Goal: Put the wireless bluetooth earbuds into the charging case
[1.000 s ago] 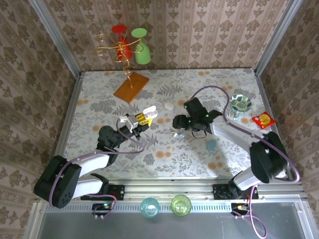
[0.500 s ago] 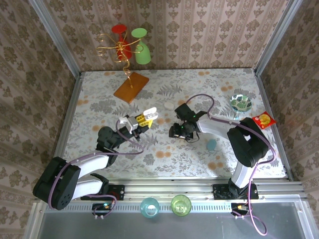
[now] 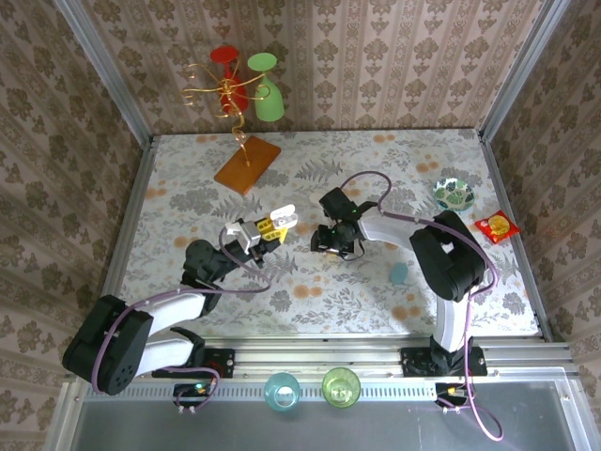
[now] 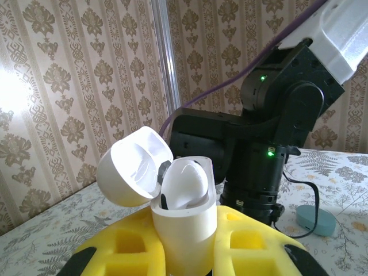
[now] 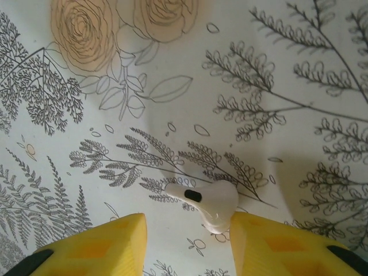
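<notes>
Straddling the earbud [image 5: 208,201] at lower centre, the right gripper [image 5: 187,234] stands part-open, empty — a pinch seems next — while the left gripper [image 4: 185,256] clamps the open charging case [image 4: 185,221].

We are looking down into a wallpapered booth around a flowered counter.

We are seeing walls [image 3: 394,56] papered in a beige damask pattern, closing in the back and both sides. A left post [image 3: 103,70] of aluminium is running up one back corner and a right post [image 3: 526,66] up the other. The counter [image 3: 188,178] is wearing a pale cloth printed with grey ferns and orange roses [image 5: 86,29], and a metal rail [image 3: 394,390] is running along its near edge. Even light is falling across the cloth, throwing only soft shadows. From the left wrist view we are catching a bright glare [image 4: 14,92] on the wallpaper, left of a corner post [image 4: 164,63].
</notes>
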Controlling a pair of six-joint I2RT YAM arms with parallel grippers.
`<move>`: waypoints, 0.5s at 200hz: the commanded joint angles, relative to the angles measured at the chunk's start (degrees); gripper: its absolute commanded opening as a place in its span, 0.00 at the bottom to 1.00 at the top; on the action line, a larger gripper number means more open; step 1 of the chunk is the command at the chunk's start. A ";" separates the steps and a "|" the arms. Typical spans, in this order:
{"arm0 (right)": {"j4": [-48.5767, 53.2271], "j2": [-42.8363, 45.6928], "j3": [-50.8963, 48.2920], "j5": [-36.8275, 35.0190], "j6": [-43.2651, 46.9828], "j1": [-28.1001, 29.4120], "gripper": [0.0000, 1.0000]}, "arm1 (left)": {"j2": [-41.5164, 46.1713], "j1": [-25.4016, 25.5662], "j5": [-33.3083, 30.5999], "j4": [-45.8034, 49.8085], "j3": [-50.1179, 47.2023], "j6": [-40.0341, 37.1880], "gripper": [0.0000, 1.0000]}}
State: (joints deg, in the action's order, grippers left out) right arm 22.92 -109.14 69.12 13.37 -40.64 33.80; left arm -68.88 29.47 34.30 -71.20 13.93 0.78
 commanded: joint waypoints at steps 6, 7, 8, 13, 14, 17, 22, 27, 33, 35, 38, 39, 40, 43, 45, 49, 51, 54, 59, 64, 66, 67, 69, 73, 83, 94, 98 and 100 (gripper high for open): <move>2.88 -3.06 4.45 -2.27 2.60 -0.62 0.40 | 0.24 -0.58 0.15 -2.22 -0.36 -1.19 0.00; 2.95 -3.17 4.62 -2.28 2.68 -0.60 0.40 | 0.24 -0.61 0.15 -2.21 -0.33 -1.21 0.00; 2.98 -3.22 4.75 -2.33 2.72 -0.63 0.40 | 0.24 -0.63 0.19 -2.24 -0.37 -1.21 0.00; 3.31 -3.78 5.39 -2.42 3.05 -0.67 0.38 | 0.28 -0.65 0.14 -2.27 -0.38 -1.26 0.00; 3.38 -3.88 5.53 -2.44 3.08 -0.67 0.37 | 0.31 -0.69 0.15 -2.23 -0.39 -1.24 0.00; 3.61 -4.17 5.91 -2.46 3.30 -0.73 0.36 | 0.32 -0.73 0.14 -2.19 -0.40 -1.28 0.00; 4.11 -4.71 6.50 -2.59 3.59 -0.75 0.36 | 0.37 -0.73 0.06 -2.26 -0.40 -1.26 0.00; 4.41 -5.13 7.09 -2.64 3.87 -0.75 0.36 | 0.40 -0.81 0.07 -2.20 -0.48 -1.25 0.00; 4.66 -5.54 7.64 -2.50 4.22 -0.71 0.36 | 0.50 -0.82 0.05 -2.20 -0.57 -1.22 0.00; 4.68 -5.68 7.83 -2.48 4.34 -0.74 0.36 | 0.50 -0.87 -0.01 -2.19 -0.64 -1.26 0.00; 4.80 -5.86 8.04 -2.28 4.61 -0.69 0.36 | 0.58 -0.90 -0.09 -2.27 -0.73 -1.30 0.00; 4.83 -5.97 8.09 -2.20 4.65 -0.72 0.36 | 0.63 -0.91 -0.10 -2.23 -0.69 -1.30 0.00; 4.89 -6.07 8.20 -2.16 4.76 -0.74 0.36 | 0.65 -0.91 -0.11 -2.21 -0.72 -1.26 0.00; 4.92 -6.25 8.48 -1.91 4.98 -0.75 0.36 | 0.68 -0.91 -0.20 -2.23 -0.82 -1.36 0.00; 5.07 -6.36 8.66 -1.87 5.21 -0.75 0.36 | 0.68 -0.93 -0.27 -2.24 -0.88 -1.43 0.00; 5.24 -6.58 9.07 -1.77 5.66 -0.76 0.37 | 0.74 -0.99 -0.29 -2.19 -0.97 -1.39 0.00; 5.41 -6.73 9.22 -1.66 5.90 -0.76 0.37 | 0.70 -1.04 -0.31 -2.23 -1.00 -1.44 0.00; 5.60 -6.90 9.58 -1.60 6.33 -0.71 0.37 | 0.78 -1.08 -0.36 -2.21 -1.01 -1.46 0.00; 6.01 -7.16 10.05 -1.72 6.67 -0.67 0.37 | 0.85 -1.11 -0.42 -2.21 -1.11 -1.48 0.00; 6.64 -7.25 10.51 -2.10 7.07 -0.68 0.38 | 0.94 -1.17 -0.50 -2.20 -1.18 -1.48 0.00; 6.86 -7.23 10.66 -2.26 7.22 -0.67 0.38 | 0.94 -1.22 -0.56 -2.24 -1.19 -1.48 0.00; 6.96 -7.32 10.72 -2.37 7.28 -0.71 0.38 | 0.94 -1.24 -0.65 -2.26 -1.19 -1.48 0.00; 7.10 -7.31 10.89 -2.62 7.43 -0.63 0.38 | 0.94 -1.23 -0.73 -2.21 -1.19 -1.48 0.00; 7.34 -7.31 11.09 -3.09 7.73 -0.54 0.38 | 1.02 -1.30 -1.03 -2.19 -1.23 -1.48 0.00; 7.58 -7.37 11.63 -4.48 8.17 -0.36 0.38 | 1.20 -1.35 -1.74 -2.21 -1.44 -1.48 0.00; 10.33 -7.64 12.47 -6.40 8.69 -0.07 0.38 | 1.58 -1.43 -2.47 -2.21 -1.67 -1.66 0.00; 11.04 -7.87 12.82 -7.18 8.92 0.13 0.38 | 1.63 -1.48 -2.70 -2.26 -1.71 -1.70 0.00; 11.30 -7.91 12.95 -7.62 9.00 0.13 0.38 | 1.64 -1.51 -2.83 -2.21 -1.78 -1.67 0.00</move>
State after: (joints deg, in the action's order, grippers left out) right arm 28.40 -115.92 79.42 10.81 -34.33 33.32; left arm -68.75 28.42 33.06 -71.20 12.95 0.16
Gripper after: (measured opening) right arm 0.381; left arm 0.147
